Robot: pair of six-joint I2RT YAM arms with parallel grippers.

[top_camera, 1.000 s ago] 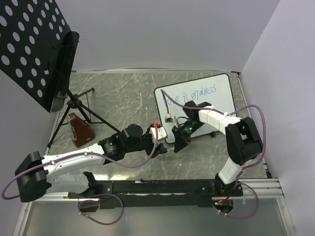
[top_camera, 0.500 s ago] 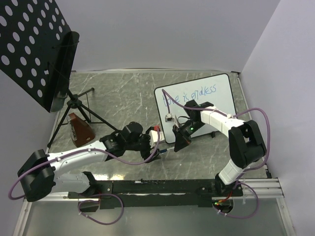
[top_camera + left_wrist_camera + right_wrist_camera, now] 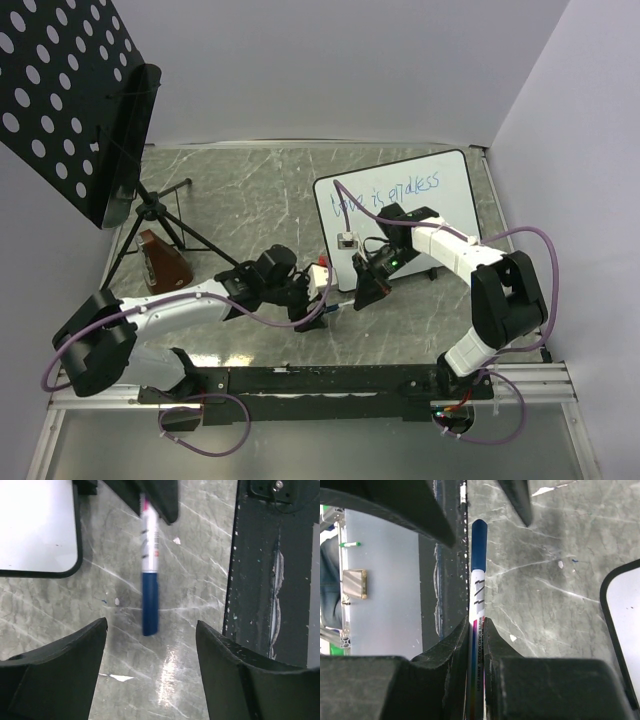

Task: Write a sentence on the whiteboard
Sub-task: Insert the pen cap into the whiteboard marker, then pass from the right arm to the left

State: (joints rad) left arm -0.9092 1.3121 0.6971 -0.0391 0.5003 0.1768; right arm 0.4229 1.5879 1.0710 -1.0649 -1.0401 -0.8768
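The whiteboard [image 3: 420, 215] lies flat at the right rear, and the blue sentence [image 3: 390, 192] runs along its far part in one line. My right gripper [image 3: 366, 290] is off the board's near left corner, shut on a white marker [image 3: 477, 587] whose blue end [image 3: 150, 605] points at my left gripper. My left gripper [image 3: 318, 306] is open, its jaws wide on either side of the blue end and just short of it. In the left wrist view the left gripper [image 3: 150, 650] is empty over the table. The board's corner shows in both wrist views [image 3: 35, 525] [image 3: 626, 612].
A black perforated music stand [image 3: 60, 100] on a tripod [image 3: 160, 215] stands at the left rear, with a brown wedge-shaped object [image 3: 165, 262] by its legs. A black rail [image 3: 330, 380] runs along the near edge. Walls close the back and right.
My left gripper has shifted a little nearer and toward the marker's blue end, and its arm has swung in. The right gripper has stayed put, holding the marker.
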